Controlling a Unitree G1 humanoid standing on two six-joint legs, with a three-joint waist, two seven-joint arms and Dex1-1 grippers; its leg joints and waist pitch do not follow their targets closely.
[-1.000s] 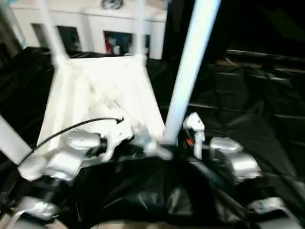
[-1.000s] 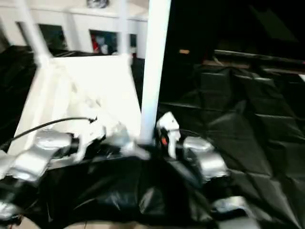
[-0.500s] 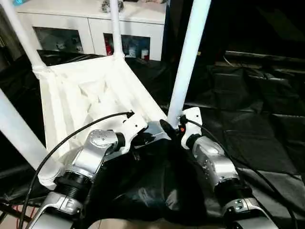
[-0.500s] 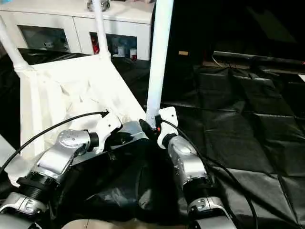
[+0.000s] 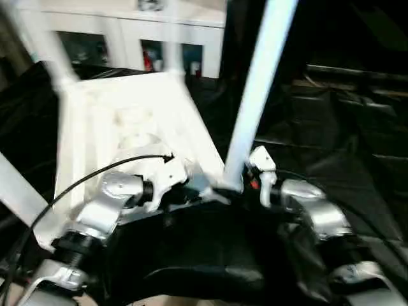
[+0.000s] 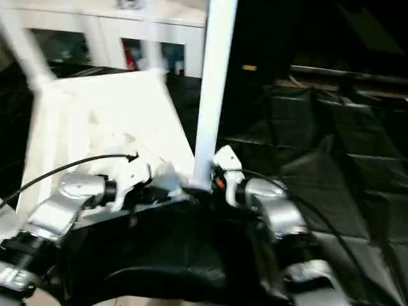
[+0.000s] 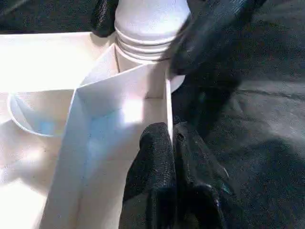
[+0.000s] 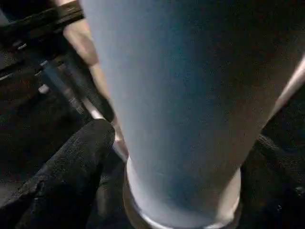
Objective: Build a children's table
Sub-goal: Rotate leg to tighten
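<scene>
The tabletop point(image 5: 127, 121) lies upside down on black sheeting point(image 5: 331, 127) in front of me, legs point(image 5: 255, 95) standing up from its corner sockets. My left jaws point(image 7: 171, 143) are pinched shut on its rim wall beside the nearest socket. My right fingers point(image 8: 71, 162) flank that leg's base, spread wide and clear of it; the leg tops are cut off, and the cabinet point(image 5: 159, 38) behind is blurred.

Smooth white plastic tabletop point(image 5: 127, 121); crinkled glossy black sheeting point(image 5: 331, 140).

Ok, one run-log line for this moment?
left gripper: shut on tabletop rim | right gripper: around near leg base | legs upright
</scene>
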